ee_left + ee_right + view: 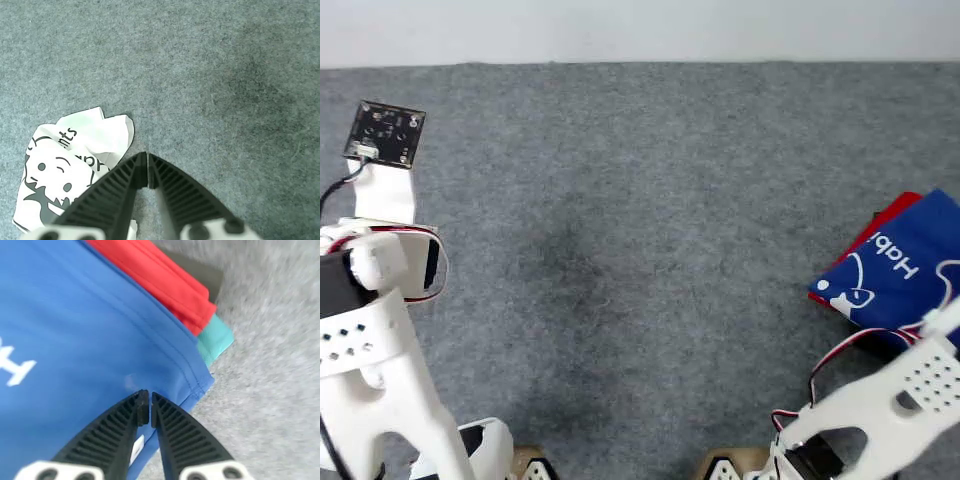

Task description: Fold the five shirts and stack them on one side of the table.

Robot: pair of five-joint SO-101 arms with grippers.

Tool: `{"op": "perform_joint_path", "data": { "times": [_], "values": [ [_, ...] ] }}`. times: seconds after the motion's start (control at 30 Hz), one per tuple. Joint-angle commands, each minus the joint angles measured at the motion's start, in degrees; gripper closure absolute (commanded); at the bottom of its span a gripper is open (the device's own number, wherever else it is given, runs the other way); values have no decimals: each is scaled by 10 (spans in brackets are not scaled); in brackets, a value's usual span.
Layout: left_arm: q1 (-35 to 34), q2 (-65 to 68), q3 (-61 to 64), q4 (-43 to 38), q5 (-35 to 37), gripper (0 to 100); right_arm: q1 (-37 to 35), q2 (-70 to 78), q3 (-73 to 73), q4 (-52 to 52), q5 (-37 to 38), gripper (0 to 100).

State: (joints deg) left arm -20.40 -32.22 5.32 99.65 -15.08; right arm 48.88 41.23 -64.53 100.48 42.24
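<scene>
1 white shirt (70, 167) is unfolded, crumpled just beside my left gripper (148, 172) (nearer arm), whose jaws are pinched together and empty. Blue shirt (75, 340) tops the stack at the table (650, 200) edge. Right gripper (150, 407) is closed over it.

White perforated arms (370, 345), red-black cables (837, 352), black ribbed pincers (148, 161) (150, 396)

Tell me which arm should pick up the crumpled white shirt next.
Left. The left tool sits shut just beside the white shirt, which lies crumpled on the grey table. The right tool hangs shut over the blue shirt, stacked on the red shirt.
</scene>
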Motion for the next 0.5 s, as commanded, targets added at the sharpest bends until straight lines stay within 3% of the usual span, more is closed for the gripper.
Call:
{"op": "perform_joint_path", "data": {
  "times": [0.0, 0.13, 0.37, 0.47],
  "values": [
    [0, -18, -1, 9, 0, 987, -12, -67, -33, 25, 4, 990],
    [0, -18, -2, 9, 0, 987, -14, -125, 56, 26, 4, 990],
    [1, -18, -4, 9, 0, 987, -15, -293, 348, 24, 10, 987],
    [1, -18, -3, 9, 0, 987, -15, -322, 454, 22, 46, 987]
  ]
}}
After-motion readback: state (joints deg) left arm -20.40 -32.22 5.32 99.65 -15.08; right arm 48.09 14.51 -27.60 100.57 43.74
